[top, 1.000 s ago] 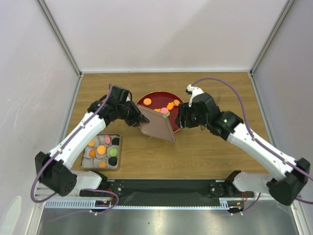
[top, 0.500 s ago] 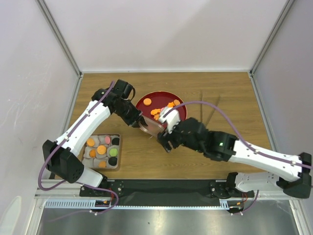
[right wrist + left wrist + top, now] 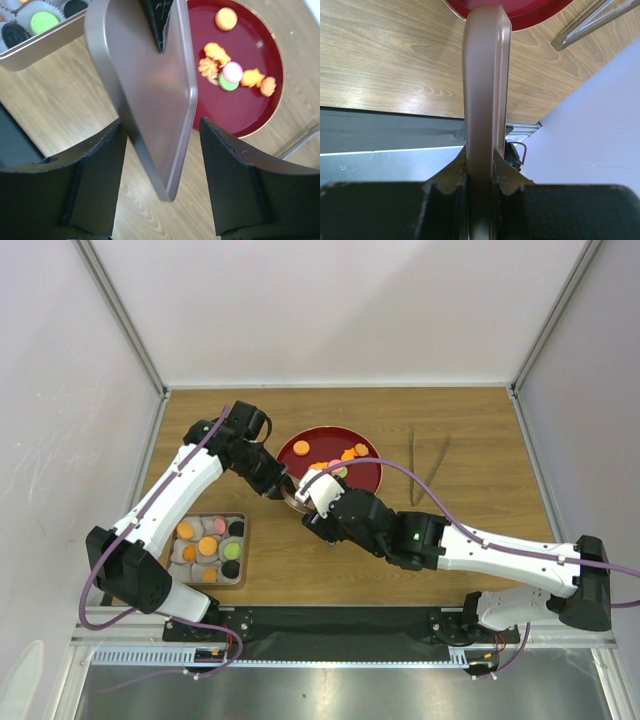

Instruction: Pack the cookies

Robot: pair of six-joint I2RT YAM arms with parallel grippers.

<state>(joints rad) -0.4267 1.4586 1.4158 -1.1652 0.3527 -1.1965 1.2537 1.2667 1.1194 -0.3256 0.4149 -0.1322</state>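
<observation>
My left gripper (image 3: 283, 487) is shut on the pinkish-brown lid (image 3: 482, 95) and holds it on edge above the table, in front of the red plate (image 3: 368, 478). My right gripper (image 3: 312, 502) is open, and its fingers (image 3: 95, 175) straddle the lid's (image 3: 145, 80) lower corner without touching it. Several cookies (image 3: 347, 454), orange, pink and green, lie on the plate; they also show in the right wrist view (image 3: 230, 75). More cookies (image 3: 207, 546) sit in paper cups in the tin (image 3: 243, 550) at the left. In the top view the lid is mostly hidden under my right gripper.
Metal tongs (image 3: 425, 465) lie on the wooden table right of the plate, and show in the left wrist view (image 3: 590, 20). The tin's near wall (image 3: 40, 50) is at the upper left of the right wrist view. White walls stand on three sides.
My right arm has swung left from beside the plate, and its open gripper now straddles the lid. My left gripper has kept the lid, turned more on edge. The tongs have come into view.
</observation>
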